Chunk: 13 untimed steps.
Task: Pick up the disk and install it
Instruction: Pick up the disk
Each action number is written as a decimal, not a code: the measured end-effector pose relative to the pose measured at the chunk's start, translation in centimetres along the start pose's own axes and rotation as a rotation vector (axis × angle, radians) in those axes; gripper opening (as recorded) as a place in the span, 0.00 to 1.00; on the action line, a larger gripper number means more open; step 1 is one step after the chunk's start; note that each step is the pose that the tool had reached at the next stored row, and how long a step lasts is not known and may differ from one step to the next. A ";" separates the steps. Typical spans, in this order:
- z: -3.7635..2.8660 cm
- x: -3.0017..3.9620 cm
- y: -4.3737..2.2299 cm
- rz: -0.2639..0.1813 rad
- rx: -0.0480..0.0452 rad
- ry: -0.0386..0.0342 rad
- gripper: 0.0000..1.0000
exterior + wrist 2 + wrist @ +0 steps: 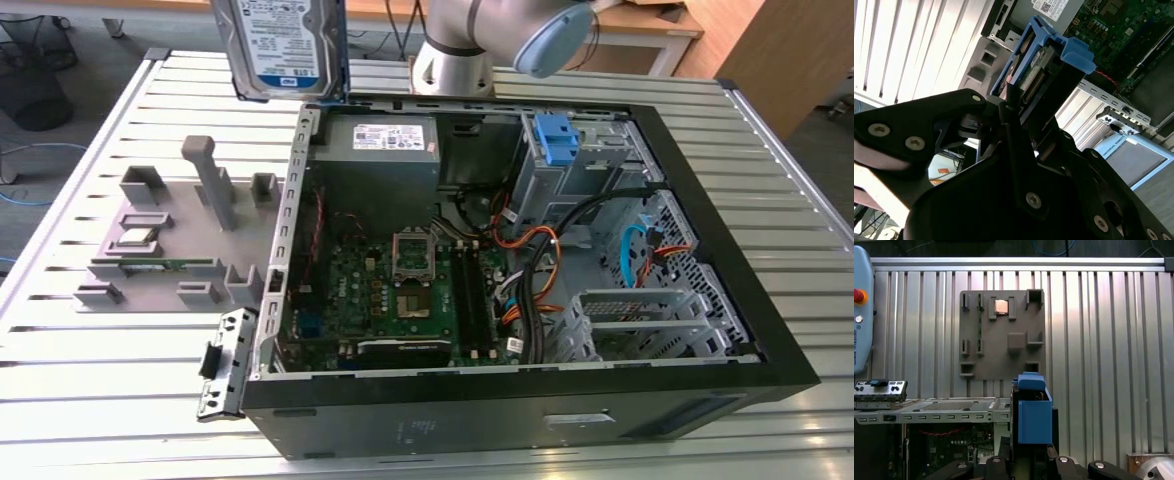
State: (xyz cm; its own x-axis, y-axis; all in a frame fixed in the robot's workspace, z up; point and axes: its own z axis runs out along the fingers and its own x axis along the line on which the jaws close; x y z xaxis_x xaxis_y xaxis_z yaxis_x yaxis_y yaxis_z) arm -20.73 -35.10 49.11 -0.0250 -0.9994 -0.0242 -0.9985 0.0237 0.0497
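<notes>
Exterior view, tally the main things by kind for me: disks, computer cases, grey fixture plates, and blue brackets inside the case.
disk: 1
open computer case: 1
grey fixture plate: 1
blue bracket in the case: 1
Total: 4

Disk label: the white-and-blue label (286, 55) on the disk (274, 20) carried rows of print, too small to read.
Power supply: its white sticker (380, 137) held fine print, illegible.
Teach pendant (861, 305): a line of lettering ran along its light-blue edge.
Case front (441, 425): a small pale badge (578, 418), unreadable.
</notes>
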 end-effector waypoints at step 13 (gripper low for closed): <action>-0.10 -0.05 -1.88 0.000 -0.0001 0.0001 0.35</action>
State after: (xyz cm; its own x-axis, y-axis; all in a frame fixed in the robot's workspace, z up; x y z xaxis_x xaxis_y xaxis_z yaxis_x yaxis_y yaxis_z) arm -18.85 -35.10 49.11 -0.0250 -0.9994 -0.0242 -0.9985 0.0238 0.0498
